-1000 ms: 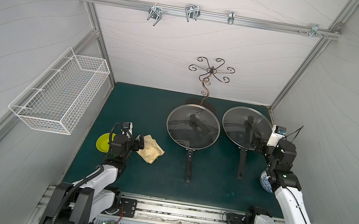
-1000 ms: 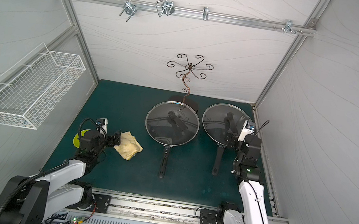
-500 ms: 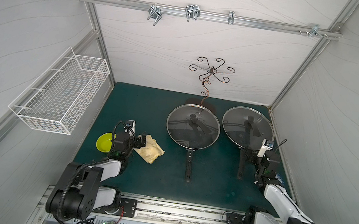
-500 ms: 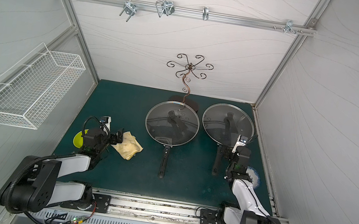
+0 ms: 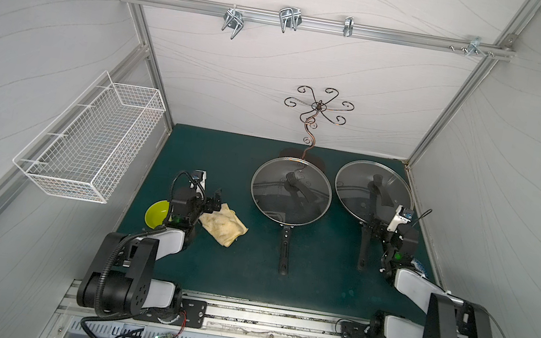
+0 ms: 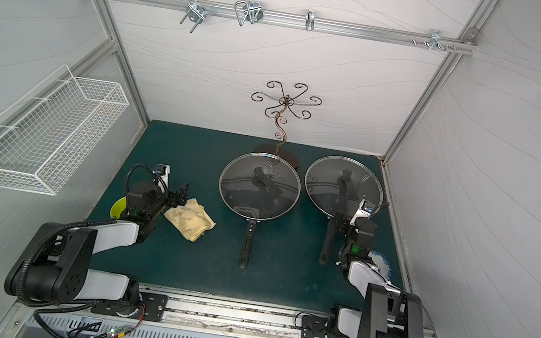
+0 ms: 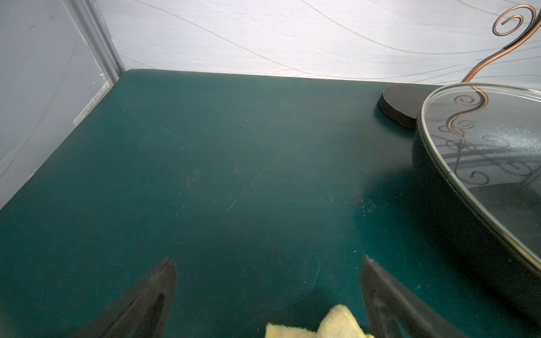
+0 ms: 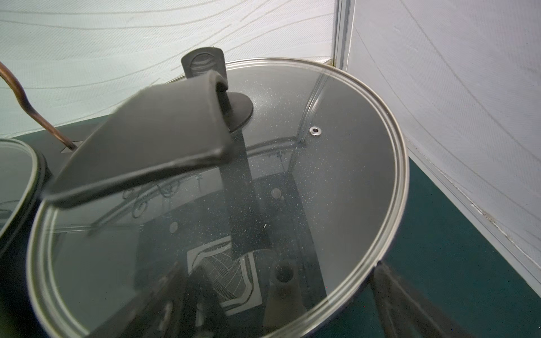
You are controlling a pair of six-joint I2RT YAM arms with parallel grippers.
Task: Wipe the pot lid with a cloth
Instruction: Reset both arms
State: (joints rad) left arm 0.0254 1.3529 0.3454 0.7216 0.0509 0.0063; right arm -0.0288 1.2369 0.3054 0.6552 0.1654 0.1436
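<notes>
The pale yellow cloth (image 5: 223,225) (image 6: 190,218) lies crumpled on the green mat. My left gripper (image 5: 214,201) (image 6: 180,194) is open at its far left corner. In the left wrist view a cloth corner (image 7: 322,327) shows between the spread fingers of the left gripper (image 7: 268,260). Two glass pot lids sit on black pans, a middle lid (image 5: 291,191) (image 7: 497,164) and a right lid (image 5: 372,193) (image 8: 336,175). My right gripper (image 5: 375,227) (image 8: 276,267) is open at the right lid's near rim, holding nothing.
A lime-green bowl (image 5: 156,213) sits behind my left wrist. Pan handles (image 5: 285,253) (image 5: 364,247) point toward the front. A copper hook stand (image 5: 315,110) rises at the back, a wire basket (image 5: 92,145) hangs on the left wall, and a blue-white dish (image 6: 381,263) lies under my right arm.
My right arm has come down from a raised pose to the right pan's near rim. My left arm has shifted slightly forward, its gripper staying by the cloth. Both grippers stayed open.
</notes>
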